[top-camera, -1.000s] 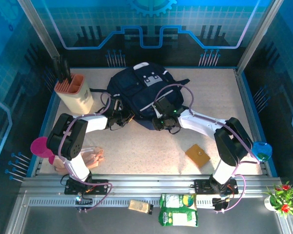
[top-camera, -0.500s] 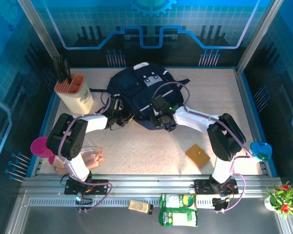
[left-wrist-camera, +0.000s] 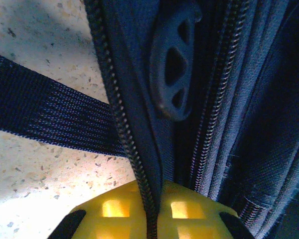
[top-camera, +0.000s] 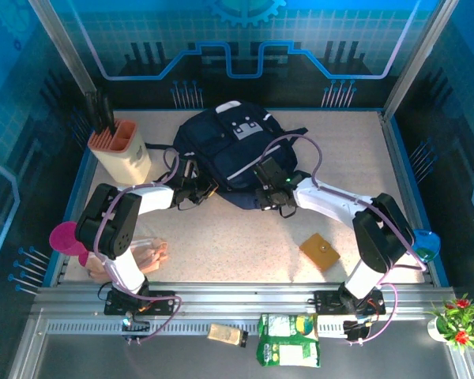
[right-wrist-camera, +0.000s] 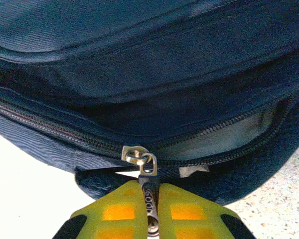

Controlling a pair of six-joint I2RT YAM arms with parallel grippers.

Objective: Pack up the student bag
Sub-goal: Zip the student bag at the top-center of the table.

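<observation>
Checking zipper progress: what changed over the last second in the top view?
The right gripper, only now closing on the zipper pull, moved along the near edge of the student bag toward the robot's left, then back right. It ended slightly right of where it began. The left gripper stayed clamped on the zipper edge, and the bag itself did not visibly shift.

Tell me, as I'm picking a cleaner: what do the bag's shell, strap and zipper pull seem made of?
Student bag shell: matte woven synthetic, likely nylon or polyester; fine weave shows. Strap: coarse ribbed webbing. Zipper pull: dark, embossed lettering, perhaps coated metal or plastic; its slider looks shiny metal.
</observation>
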